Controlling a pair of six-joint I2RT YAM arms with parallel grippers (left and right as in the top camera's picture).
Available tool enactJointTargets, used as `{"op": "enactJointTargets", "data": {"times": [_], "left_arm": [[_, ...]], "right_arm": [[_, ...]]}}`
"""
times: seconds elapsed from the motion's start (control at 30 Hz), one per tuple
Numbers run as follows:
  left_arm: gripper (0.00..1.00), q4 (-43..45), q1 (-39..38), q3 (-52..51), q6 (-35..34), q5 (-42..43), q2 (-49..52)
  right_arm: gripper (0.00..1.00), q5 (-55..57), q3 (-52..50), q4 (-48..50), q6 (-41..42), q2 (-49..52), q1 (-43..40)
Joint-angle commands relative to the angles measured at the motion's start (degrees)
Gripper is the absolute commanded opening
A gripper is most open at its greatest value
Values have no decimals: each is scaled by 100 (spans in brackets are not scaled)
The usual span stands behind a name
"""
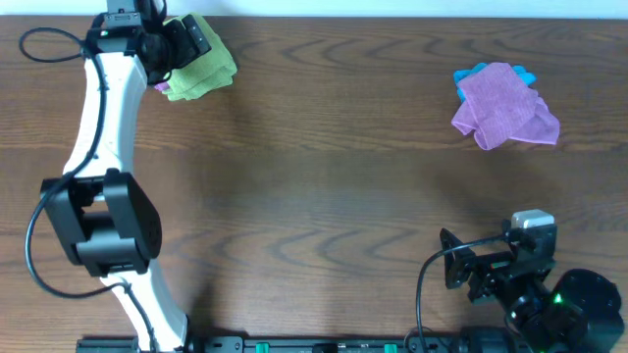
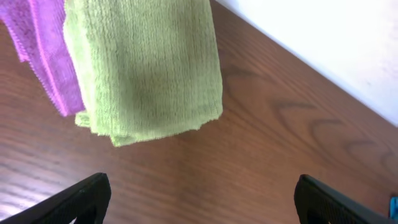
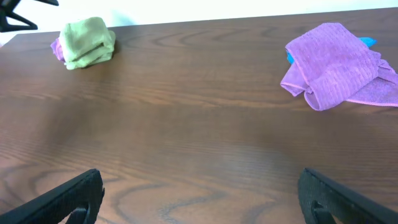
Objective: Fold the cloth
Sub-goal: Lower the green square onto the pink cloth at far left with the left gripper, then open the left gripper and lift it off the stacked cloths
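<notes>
Left gripper (image 2: 202, 202): jaws spread, empty, just above the folded green cloth (image 2: 146, 68).
Right gripper (image 3: 199, 193): spread, empty.
Risk: I may snag the fold when pulling away and undo it.

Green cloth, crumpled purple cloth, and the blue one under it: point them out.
green cloth (image 1: 201, 71), overhead view, centre of its folded top.
crumpled purple cloth (image 1: 505, 106), overhead view, middle of the heap.
blue cloth (image 1: 467, 76), overhead view, exposed corner.

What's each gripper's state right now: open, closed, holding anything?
Left gripper: open, holding nothing; the green cloth lies just ahead of it.
Right gripper: open, holding nothing.
</notes>
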Motion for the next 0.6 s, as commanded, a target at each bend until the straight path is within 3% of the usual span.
{"op": "enactJointTargets", "data": {"times": [0.0, 0.3, 0.57], "left_arm": [[96, -175, 2, 76, 155, 22, -256], [95, -400, 2, 79, 138, 487, -704], [95, -2190, 46, 74, 1178, 542, -1325]], "right_arm": [[99, -17, -37, 7, 70, -4, -72], [99, -17, -37, 7, 70, -4, -72], [99, -17, -37, 7, 70, -4, -72]]}}
